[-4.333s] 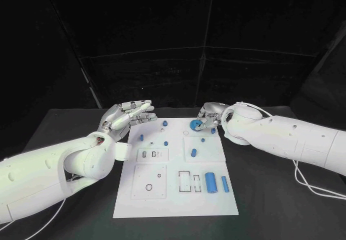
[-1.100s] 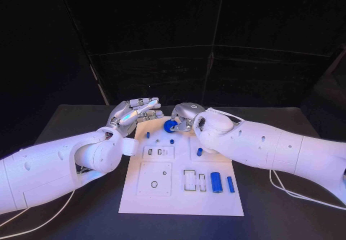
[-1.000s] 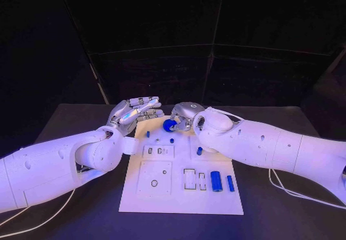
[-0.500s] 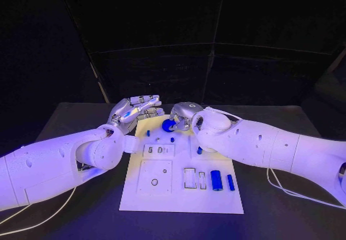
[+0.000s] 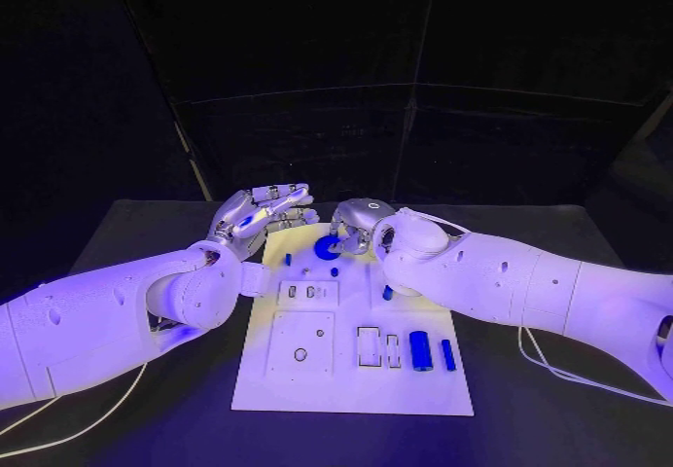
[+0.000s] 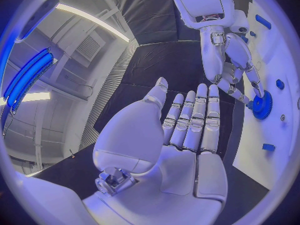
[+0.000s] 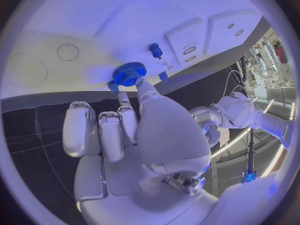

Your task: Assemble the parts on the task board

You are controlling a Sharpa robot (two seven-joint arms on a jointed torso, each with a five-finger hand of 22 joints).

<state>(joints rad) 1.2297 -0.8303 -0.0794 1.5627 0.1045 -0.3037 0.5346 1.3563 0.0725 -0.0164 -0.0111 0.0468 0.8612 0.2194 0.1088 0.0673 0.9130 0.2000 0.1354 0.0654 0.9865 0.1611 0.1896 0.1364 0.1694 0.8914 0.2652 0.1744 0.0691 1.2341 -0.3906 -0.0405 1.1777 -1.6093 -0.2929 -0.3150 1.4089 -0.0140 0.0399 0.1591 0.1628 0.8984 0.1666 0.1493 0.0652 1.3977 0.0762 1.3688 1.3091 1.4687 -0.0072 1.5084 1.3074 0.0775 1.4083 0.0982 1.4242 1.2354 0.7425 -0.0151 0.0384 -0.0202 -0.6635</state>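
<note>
Task board (image 5: 351, 384): white plate at table centre, long axis running 12 to 6 o'clock in the head view.
Gear (image 5: 327, 246): blue toothed wheel at the board's far end, about 12 o'clock from the board's middle; in the right wrist view (image 7: 128, 73) it sits at the board face, but whether it is seated I cannot tell.
Right hand (image 5: 359, 223): fingertips closed on the gear; pinch visible at the toothed rim in the left wrist view (image 6: 232, 65), other fingers curled in.
Left hand (image 5: 258, 216): flat, fingers straight and side by side, holding nothing, hovering off the board's far-left corner, at roughly 9 o'clock from the gear.
Loose parts: thick blue cylinder (image 5: 419, 351) and thinner blue rod (image 5: 449, 355) lying at about 4 o'clock from board centre; small blue pegs (image 5: 288, 260) near the far end.
Handling, judged: gear looks like rigid plastic, light and not fragile; teeth give purchase, so the rim is the place to hold, opposite sides.
Risk, judged: smooth cylinder may roll; take it across its middle.
</note>
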